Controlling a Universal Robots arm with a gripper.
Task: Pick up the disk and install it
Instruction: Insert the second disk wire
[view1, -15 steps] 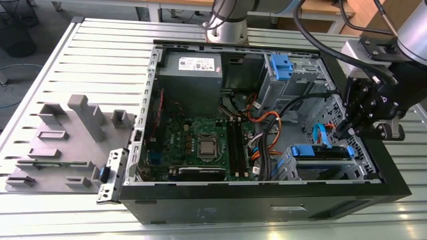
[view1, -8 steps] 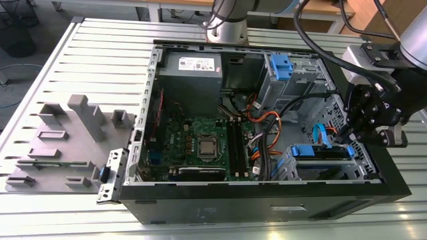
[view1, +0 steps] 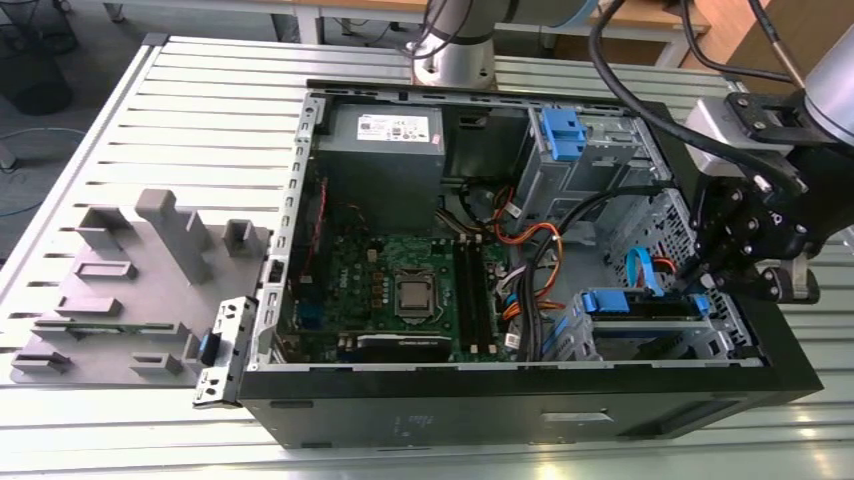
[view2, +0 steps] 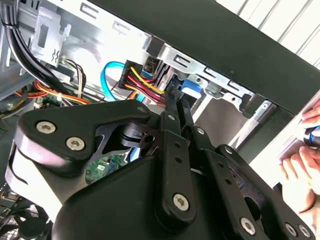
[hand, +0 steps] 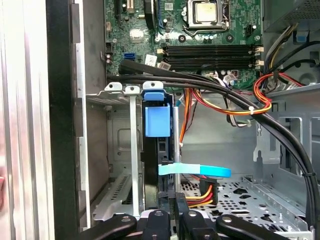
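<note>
The disk (view1: 650, 330) sits on edge in the lower drive cage (view1: 587, 335) of the open computer case (view1: 534, 400), at the exterior view's right. Its blue bracket (hand: 156, 120) faces the case opening, and its dark edge (hand: 150, 165) runs down between the cage's rails. My gripper (view1: 697, 288) hangs over the case's right wall just beside the cage. In the second wrist view the two fingers lie together, with the gripper (view2: 172, 95) tip at the blue bracket (view2: 190, 87). The gripper (hand: 172, 220) is shut with the disk held between the fingers.
A light blue data cable (hand: 195, 171) and red-yellow power wires (hand: 202, 192) cross close to the disk. Thick black cables (hand: 225, 95) run over the cage. A second blue-bracketed bay (view1: 561, 135) stands behind it. A grey foam fixture (view1: 134, 280) lies left. A person's hand (view2: 300, 165) is outside the case.
</note>
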